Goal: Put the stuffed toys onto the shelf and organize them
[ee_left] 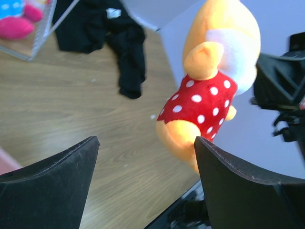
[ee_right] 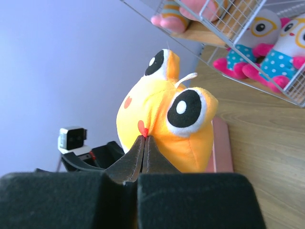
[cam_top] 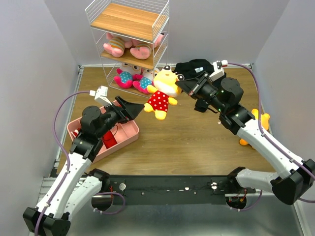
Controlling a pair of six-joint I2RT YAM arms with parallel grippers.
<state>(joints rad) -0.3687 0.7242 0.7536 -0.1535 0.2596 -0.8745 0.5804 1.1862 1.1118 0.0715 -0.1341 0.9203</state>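
Note:
My right gripper (cam_top: 180, 84) is shut on the face of a yellow toy in a red polka-dot outfit (cam_top: 161, 94) and holds it in the air beside the shelf (cam_top: 129, 37); the same toy shows in the right wrist view (ee_right: 167, 126) and the left wrist view (ee_left: 205, 90). My left gripper (cam_top: 138, 107) is open and empty, pointing at the toy's feet. Two pink striped toys (cam_top: 129, 47) lie on the shelf's middle board. Two white-faced toys with glasses (cam_top: 135, 78) sit on the bottom board. A second yellow toy (cam_top: 257, 125) lies partly hidden behind my right arm.
A black garment (cam_top: 197, 66) lies at the back behind my right gripper. A pink compartment tray (cam_top: 129, 132) sits under my left arm at the table's left. The shelf's top board (cam_top: 128, 19) holds nothing. Walls close in on both sides.

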